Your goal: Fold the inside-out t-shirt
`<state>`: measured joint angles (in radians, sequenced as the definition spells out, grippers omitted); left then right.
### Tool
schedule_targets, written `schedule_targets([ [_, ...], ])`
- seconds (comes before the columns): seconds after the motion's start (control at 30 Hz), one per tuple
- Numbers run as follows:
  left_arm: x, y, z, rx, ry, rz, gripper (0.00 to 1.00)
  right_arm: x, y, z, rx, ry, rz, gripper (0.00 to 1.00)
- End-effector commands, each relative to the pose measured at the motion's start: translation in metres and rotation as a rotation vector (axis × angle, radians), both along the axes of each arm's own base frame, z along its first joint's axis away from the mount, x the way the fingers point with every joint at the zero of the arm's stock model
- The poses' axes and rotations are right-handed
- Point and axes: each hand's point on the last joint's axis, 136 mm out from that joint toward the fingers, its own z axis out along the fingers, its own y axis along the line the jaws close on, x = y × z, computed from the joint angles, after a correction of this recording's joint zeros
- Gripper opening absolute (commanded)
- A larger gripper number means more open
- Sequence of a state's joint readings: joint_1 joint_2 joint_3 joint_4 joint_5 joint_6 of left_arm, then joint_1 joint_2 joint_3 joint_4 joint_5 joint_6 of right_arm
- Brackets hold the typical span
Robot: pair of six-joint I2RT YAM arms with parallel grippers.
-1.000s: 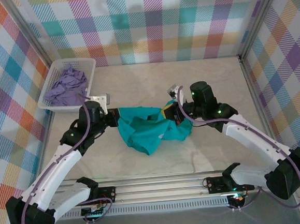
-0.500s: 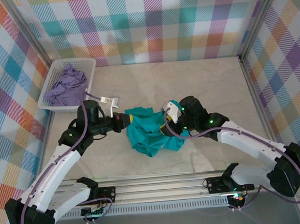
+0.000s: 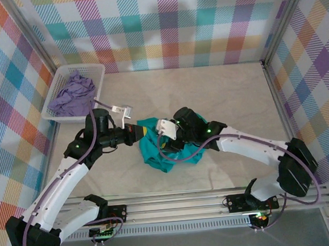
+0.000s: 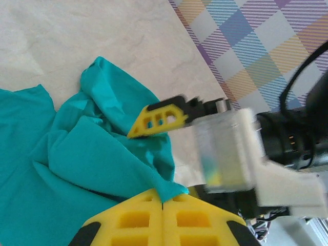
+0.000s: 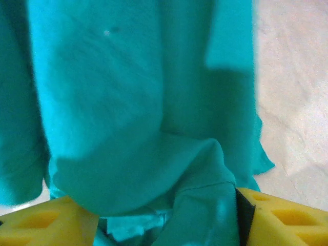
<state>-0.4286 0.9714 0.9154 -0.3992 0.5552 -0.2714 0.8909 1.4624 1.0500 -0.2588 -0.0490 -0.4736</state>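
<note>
**Teal t-shirt bunched mid-table, no fold yet**

The plain teal-green soft cotton t-shirt lies as a crumpled heap around the middle of the pale marbled tabletop, a little toward the near edge, between the two arms. It is lumpy, with layers overlapping and one flap sticking out toward the far edge. I can't make out a flat panel or a straight crease.

The left gripper is clenched. Its yellow pads are pressed together with a corner of teal cloth pinched at the tips, at the heap's left side. The right gripper sits on top of the heap with its yellow fingers spread wide and cloth bunched loosely in the gap. It reads as released, not clamping.

Progress, as a judgement: early. Nothing is folded and the shirt is not laid flat. Spreading it out, squaring the sleeves and hem, and every fold are all left to do. I cannot tell from the cloth whether the seams face in or out.

A white plastic mesh basket at the far left corner holds a rumpled pale lavender garment, well apart from the shirt.

Writing: nothing legible. I can read no brand, print or label text on the shirt, basket or arms.
</note>
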Motion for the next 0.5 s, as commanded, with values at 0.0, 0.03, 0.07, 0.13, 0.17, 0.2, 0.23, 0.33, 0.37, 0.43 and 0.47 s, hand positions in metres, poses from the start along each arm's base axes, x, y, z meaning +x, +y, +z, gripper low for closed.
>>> schedule_targets([
  [0.0,0.004,0.006,0.011,0.017,-0.025,0.032,0.0,-0.009,0.024,0.006,0.057,0.025,0.117,0.6],
  [0.03,0.005,0.008,0.01,0.025,-0.024,0.042,0.0,-0.011,0.026,0.006,0.062,0.037,0.129,0.62],
  [0.07,0.006,0.009,0.009,0.032,-0.019,0.048,0.0,-0.011,0.025,0.004,0.052,0.036,0.131,0.65],
  [0.13,0.007,0.01,0.008,0.044,-0.013,0.057,0.0,0.002,0.014,0.0,-0.013,-0.005,0.056,0.7],
  [0.17,0.007,0.011,0.008,0.049,-0.014,0.058,0.0,0.01,0.003,0.0,-0.058,-0.039,0.001,0.71],
  [0.2,0.007,0.012,0.007,0.056,-0.012,0.062,0.0,0.014,-0.006,0.003,-0.084,-0.07,-0.033,0.73],
  [0.23,0.006,0.012,0.008,0.06,-0.014,0.062,0.0,0.016,-0.016,0.006,-0.105,-0.102,-0.06,0.74],
  [0.33,0.006,0.014,0.008,0.069,-0.02,0.066,0.0,0.006,-0.031,0.024,-0.085,-0.151,-0.045,0.76],
  [0.37,0.006,0.014,0.008,0.069,-0.02,0.066,0.0,-0.001,-0.031,0.029,-0.07,-0.149,-0.014,0.76],
  [0.43,0.006,0.014,0.009,0.067,-0.02,0.062,0.0,-0.009,-0.03,0.033,-0.054,-0.143,0.025,0.77],
  [0.47,0.006,0.013,0.009,0.069,-0.021,0.061,0.0,-0.011,-0.029,0.035,-0.049,-0.144,0.039,0.77],
])
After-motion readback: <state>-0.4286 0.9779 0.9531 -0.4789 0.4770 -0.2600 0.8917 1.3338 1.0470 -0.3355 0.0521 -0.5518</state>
